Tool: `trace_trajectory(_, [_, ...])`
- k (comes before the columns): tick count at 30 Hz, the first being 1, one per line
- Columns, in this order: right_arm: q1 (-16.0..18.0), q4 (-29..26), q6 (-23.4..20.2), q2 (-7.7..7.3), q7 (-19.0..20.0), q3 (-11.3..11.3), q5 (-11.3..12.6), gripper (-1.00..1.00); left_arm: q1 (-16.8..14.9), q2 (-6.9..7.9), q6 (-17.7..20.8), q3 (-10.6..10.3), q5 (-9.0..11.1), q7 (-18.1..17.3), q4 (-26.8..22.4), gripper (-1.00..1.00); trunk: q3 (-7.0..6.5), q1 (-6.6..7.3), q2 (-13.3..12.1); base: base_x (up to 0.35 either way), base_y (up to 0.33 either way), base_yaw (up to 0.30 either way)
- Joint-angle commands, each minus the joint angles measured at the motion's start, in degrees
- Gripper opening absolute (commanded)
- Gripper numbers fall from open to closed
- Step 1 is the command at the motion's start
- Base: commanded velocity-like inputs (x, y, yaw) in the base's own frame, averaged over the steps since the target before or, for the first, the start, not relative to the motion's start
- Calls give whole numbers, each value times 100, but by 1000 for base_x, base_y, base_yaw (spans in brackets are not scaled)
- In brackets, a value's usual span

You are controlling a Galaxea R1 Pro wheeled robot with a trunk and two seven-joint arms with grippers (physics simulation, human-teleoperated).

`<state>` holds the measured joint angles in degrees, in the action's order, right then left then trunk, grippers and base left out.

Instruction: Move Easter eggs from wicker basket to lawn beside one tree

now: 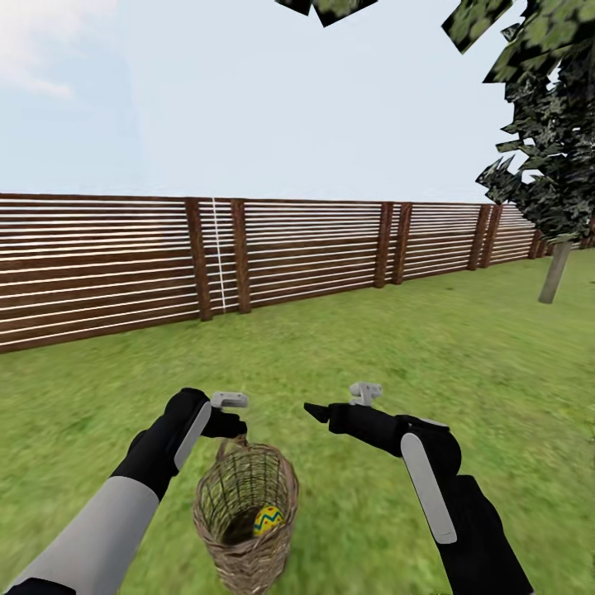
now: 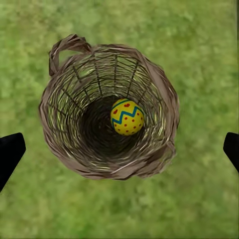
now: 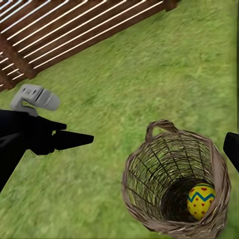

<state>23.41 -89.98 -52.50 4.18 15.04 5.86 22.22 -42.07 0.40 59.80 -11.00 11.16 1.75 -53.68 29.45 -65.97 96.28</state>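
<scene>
Down inside the wicker basket [image 2: 107,112] lies one Easter egg [image 2: 127,117], yellow with red dots and a blue-green zigzag band; it sits on the dark bottom, a little off centre toward one wall. In the left wrist view its long axis runs roughly across the zigzag band, but the egg looks nearly round from above, so which end is the narrow one is hard to make out. The right wrist view shows the same egg [image 3: 201,200] low in the basket [image 3: 174,184], partly cut off by the near rim. In the head view most of the egg [image 1: 268,520] shows through the mouth of the basket [image 1: 245,516]; the rest of the basket floor is hidden by the weave and shadow, so whether more eggs lie there cannot be told.

The basket is up in the air over the lawn [image 1: 463,372] with its mouth upward, tilted slightly, its arched handle at the far side by the left gripper [image 1: 235,421]. That gripper hovers just above the rim, its fingers [image 2: 10,152] spread wide apart to either side of the basket. The right gripper [image 1: 318,411] hangs beside the basket, apart from it; its fingers [image 3: 74,139] look parted, one tip at each edge of the right wrist view.

Beyond the grass runs a brown slat fence [image 1: 289,248]. A thin-trunked tree [image 1: 555,268] stands at the far right, its crown cut off by the frame.
</scene>
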Motion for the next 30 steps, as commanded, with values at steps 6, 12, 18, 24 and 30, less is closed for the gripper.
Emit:
trace_trajectory(6, [6, -2, -24, 4, 43, -6, -42, 100, -3, 4, 20, -14, 26, 18, -11, 100, -33, 0, 3, 17, 203, -210])
trace_trajectory(12, [6, -2, -24, 4, 43, -6, -42, 100, -3, 4, 20, -16, 26, 18, -11, 100, -74, 0, 3, 15, 193, -212])
trace_trajectory(18, [6, -2, -24, 4, 43, -6, -42, 100, -3, 4, 20, -16, 26, 18, -5, 100, -115, 0, 3, 51, 216, -212])
trace_trajectory(24, [6, -2, -24, 4, 43, -6, -42, 100, -3, 4, 20, -17, 26, 18, -3, 100, -151, 0, 3, 67, 270, -189])
trace_trajectory(30, [6, -2, -26, 4, 43, -6, -42, 100, -3, 4, 20, -17, 26, 18, -3, 100, -165, 0, 3, 149, 268, -71])
